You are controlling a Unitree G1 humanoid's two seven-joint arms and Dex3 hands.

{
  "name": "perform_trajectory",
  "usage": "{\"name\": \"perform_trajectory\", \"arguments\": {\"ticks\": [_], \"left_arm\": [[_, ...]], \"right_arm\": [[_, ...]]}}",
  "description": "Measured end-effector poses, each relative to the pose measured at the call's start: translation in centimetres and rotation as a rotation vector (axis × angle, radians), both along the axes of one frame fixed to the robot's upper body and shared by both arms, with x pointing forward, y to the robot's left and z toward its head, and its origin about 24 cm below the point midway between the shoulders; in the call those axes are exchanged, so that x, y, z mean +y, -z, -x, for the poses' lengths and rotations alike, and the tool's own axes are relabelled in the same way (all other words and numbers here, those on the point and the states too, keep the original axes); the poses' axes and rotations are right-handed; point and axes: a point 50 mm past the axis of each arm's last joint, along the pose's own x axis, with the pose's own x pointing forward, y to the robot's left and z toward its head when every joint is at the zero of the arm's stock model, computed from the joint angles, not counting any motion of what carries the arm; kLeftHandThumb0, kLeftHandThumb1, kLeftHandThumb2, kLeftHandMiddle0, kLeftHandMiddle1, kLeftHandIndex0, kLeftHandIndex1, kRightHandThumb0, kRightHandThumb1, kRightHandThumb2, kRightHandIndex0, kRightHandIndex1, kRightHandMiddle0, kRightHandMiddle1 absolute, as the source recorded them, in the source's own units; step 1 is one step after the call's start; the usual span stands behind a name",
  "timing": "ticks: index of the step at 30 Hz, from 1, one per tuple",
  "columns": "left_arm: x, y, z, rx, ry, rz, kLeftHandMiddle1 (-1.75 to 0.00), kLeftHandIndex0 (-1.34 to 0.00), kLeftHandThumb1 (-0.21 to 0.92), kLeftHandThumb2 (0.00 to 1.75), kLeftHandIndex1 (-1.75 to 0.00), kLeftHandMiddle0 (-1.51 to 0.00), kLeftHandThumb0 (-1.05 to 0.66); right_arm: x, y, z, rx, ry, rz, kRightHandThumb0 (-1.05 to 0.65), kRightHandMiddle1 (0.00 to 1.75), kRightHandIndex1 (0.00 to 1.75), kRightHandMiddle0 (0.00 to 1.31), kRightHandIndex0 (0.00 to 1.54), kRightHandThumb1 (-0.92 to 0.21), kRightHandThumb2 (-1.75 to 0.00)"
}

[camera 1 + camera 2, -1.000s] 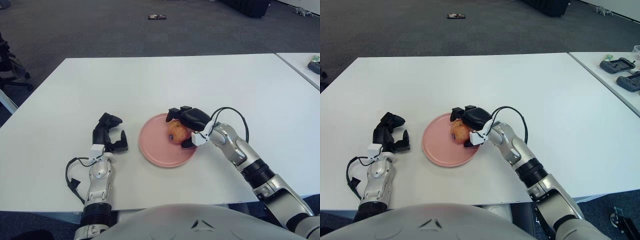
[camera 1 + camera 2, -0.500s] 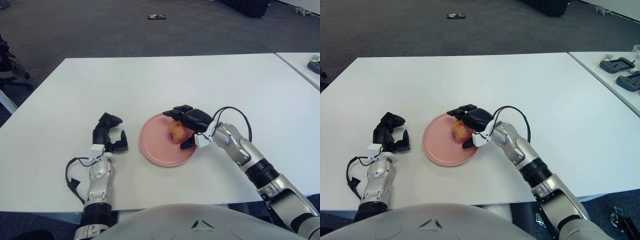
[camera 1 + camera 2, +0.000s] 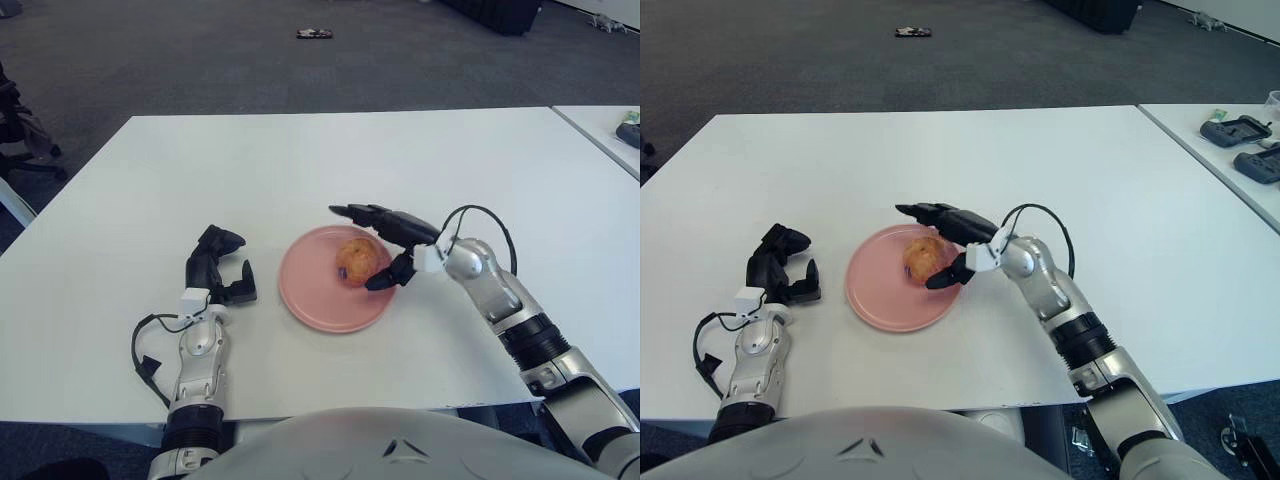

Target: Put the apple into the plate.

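Apple (image 3: pixel 357 260) sits inside the pink plate (image 3: pixel 310 300), a little right of the plate's centre, small dark sticker facing the robot. It looks settled on the plate's floor, not held.

Right hand (image 3: pixel 392 240) is at the plate's right rim, fingers stretched out flat and spread. Long fingers (image 3: pixel 365 213) reach over the far side of the apple; thumb tip points at the apple's near right side. Whether any tip touches the fruit, cannot tell. It grips nothing.

Left hand (image 3: pixel 218 265) shows left of the plate, just beside its rim, fingers loosely curled around nothing. Idle.

White table (image 3: pixel 300 160) under it all; a second table with dark devices (image 3: pixel 1243 145) stands well off to the plate's right.

Judgement: placing looks done, and the step in hand is the release and clearing away. The next move calls for drawing the right hand up and back toward the plate's right, keeping the fingers wide so they don't clip the apple and roll it across the plate. The plate's shallow rim wouldn't stop much.
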Motion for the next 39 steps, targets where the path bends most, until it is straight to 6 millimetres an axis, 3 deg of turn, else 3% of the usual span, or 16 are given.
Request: {"name": "perform_trajectory", "arguments": {"ticks": [6,8,13,15,20,23,29,34,39], "left_arm": [[0.0,0.0,0.0,-0.001,-0.002,0.001,-1.75,-0.67,-0.07,1.75,-1.69,-0.93,-0.01],[0.1,0.0,0.1,0.001,-0.003,0.002,-1.75,-0.67,-0.07,1.75,-1.70,-0.93,-0.01],[0.1,0.1,0.0,0.003,-0.003,0.003,-1.75,-0.66,-0.06,1.75,-1.70,-0.93,-0.01],[0.1,0.1,0.0,0.002,-0.002,0.004,-1.75,-0.66,-0.06,1.75,-1.71,-0.93,-0.01],[0.0,0.0,0.0,-0.001,0.000,0.005,-1.75,-0.67,-0.06,1.75,-1.70,-0.93,-0.01],[0.0,0.0,0.0,-0.002,0.001,0.004,-1.75,-0.67,-0.07,1.75,-1.69,-0.93,-0.01],[0.0,0.0,0.0,-0.003,0.000,0.002,-1.75,-0.67,-0.07,1.75,-1.69,-0.93,-0.01],[0.1,0.1,0.0,-0.004,0.005,0.007,-1.75,-0.67,-0.06,1.75,-1.70,-0.93,-0.01],[0.0,0.1,-0.1,0.000,0.008,0.010,-1.75,-0.66,-0.06,1.75,-1.71,-0.93,-0.01]], "right_arm": [[-2.2,0.4,-0.4,0.122,0.057,-0.275,-0.97,0.09,0.00,0.00,0.00,-0.51,-0.89],[-2.6,0.7,-0.3,0.152,0.070,-0.369,-1.01,0.16,0.03,0.00,0.02,-0.59,-0.84],[-2.9,1.4,-0.3,0.208,0.118,-0.568,-1.02,0.34,0.38,0.00,0.00,-0.71,-0.74],[-3.1,1.5,-0.5,0.232,0.136,-0.637,-1.02,0.34,0.42,0.00,0.00,-0.75,-0.73],[-3.8,1.4,-0.8,0.256,0.167,-0.793,-1.02,0.53,0.68,0.00,0.00,-0.84,-0.66],[-4.6,1.6,-0.9,0.251,0.210,-0.901,-0.99,0.79,0.96,0.00,0.00,-0.89,-0.65],[-6.0,2.6,-1.0,0.246,0.370,-0.989,-0.89,1.18,1.25,0.00,0.06,-0.91,-0.74],[-6.4,3.3,-0.9,0.250,0.485,-1.000,-0.84,1.32,1.33,0.00,0.11,-0.91,-0.80],[-6.6,3.8,-0.8,0.240,0.590,-0.972,-0.74,1.57,1.43,0.02,0.22,-0.89,-0.93]]}}
